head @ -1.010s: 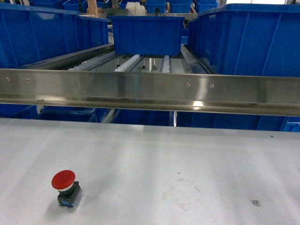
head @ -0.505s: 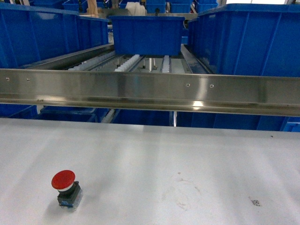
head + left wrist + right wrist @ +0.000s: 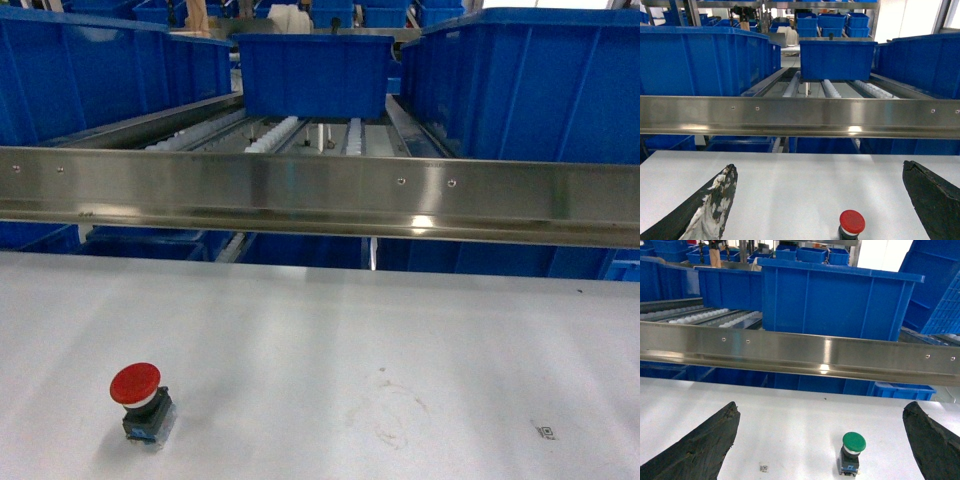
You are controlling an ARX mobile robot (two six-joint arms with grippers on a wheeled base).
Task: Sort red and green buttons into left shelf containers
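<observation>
On the white table, one red button stands upright at the near left, and the left tool is held high on the near side of it, spread wide and holding nothing. One green button stands beyond and below the spread, empty fingers of the right tool. To grasp well, each tool should probably descend centred and pinch the dark base, not the round cap. Several blue bins wait on the shelf behind the steel rail; both buttons are still outside them.
</observation>
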